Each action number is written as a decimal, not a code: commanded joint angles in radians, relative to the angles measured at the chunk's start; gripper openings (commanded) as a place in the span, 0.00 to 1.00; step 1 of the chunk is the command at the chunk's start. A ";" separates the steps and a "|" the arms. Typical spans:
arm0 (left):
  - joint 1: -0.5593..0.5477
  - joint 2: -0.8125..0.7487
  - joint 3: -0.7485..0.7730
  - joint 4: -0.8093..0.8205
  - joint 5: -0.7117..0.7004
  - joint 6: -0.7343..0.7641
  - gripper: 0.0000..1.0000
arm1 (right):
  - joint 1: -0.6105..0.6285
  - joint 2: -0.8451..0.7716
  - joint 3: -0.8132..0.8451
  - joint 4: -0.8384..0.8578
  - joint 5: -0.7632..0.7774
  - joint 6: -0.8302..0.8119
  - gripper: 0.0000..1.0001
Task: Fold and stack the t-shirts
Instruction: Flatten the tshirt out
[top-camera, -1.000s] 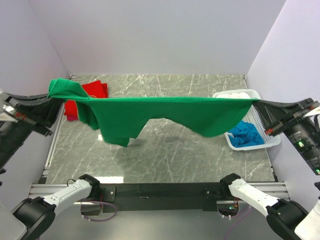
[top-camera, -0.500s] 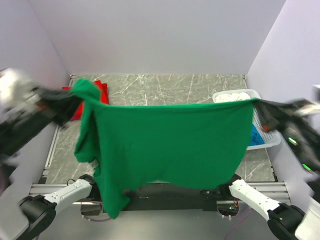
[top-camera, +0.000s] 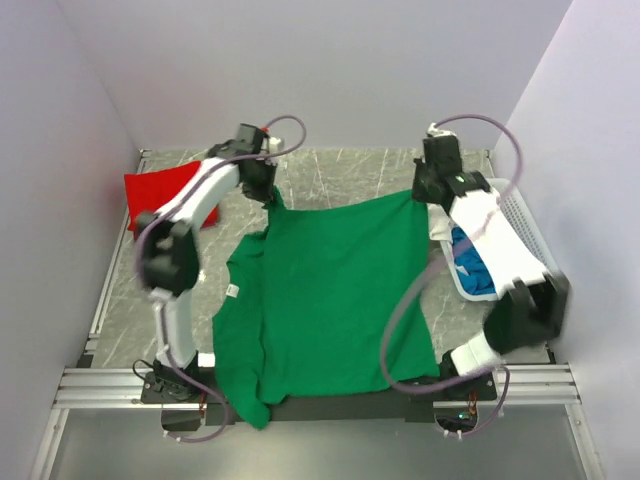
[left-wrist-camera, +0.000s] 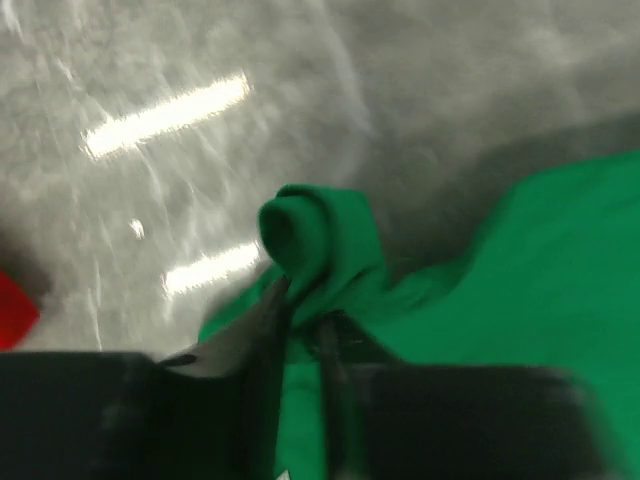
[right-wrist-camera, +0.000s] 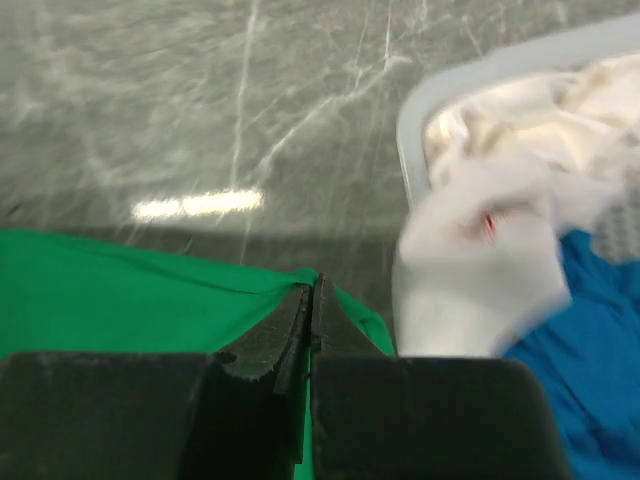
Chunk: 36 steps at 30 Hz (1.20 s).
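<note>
1. Top external view: the green t-shirt (top-camera: 330, 290) is spread out over the middle of the table (top-camera: 340, 165), its far edge still in the air. Its near hem drapes over the table's near edge, and a small white neck label (top-camera: 232, 291) shows at its left side. The left gripper (top-camera: 266, 190) sits at the shirt's far left corner and the right gripper (top-camera: 422, 192) at its far right corner, both still well above the surface. A red t-shirt (top-camera: 160, 188) lies in the table's far left corner, apart from the green one. A white lattice basket (top-camera: 522, 232) stands along the right edge with a blue t-shirt (top-camera: 470, 272) inside.

2. Left wrist view: this view is blurred. A bunched knob of the green t-shirt (left-wrist-camera: 560, 260) pokes up between the fingers of the left gripper (left-wrist-camera: 300, 310), which stand slightly apart. I cannot tell whether they are pinching the cloth or only standing around it. A sliver of the red t-shirt (left-wrist-camera: 15, 310) shows at the left border.

3. Right wrist view: the right gripper (right-wrist-camera: 312, 290) is clenched, its tips pressed together on the far edge of the green t-shirt (right-wrist-camera: 120, 290). Just to its right is the basket (right-wrist-camera: 450, 85), holding a white t-shirt (right-wrist-camera: 520, 110) that spills over the rim, with the blue t-shirt (right-wrist-camera: 590, 350) beside it.
</note>
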 joint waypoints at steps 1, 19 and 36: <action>0.002 0.218 0.342 -0.066 -0.227 0.027 0.26 | -0.037 0.170 0.123 0.149 -0.023 -0.010 0.00; 0.010 -0.174 -0.207 0.519 -0.142 -0.212 0.99 | -0.063 0.169 0.086 0.306 -0.152 -0.003 0.46; 0.050 0.081 -0.207 0.595 0.188 -0.410 1.00 | -0.023 0.329 0.022 0.245 -0.318 0.043 0.46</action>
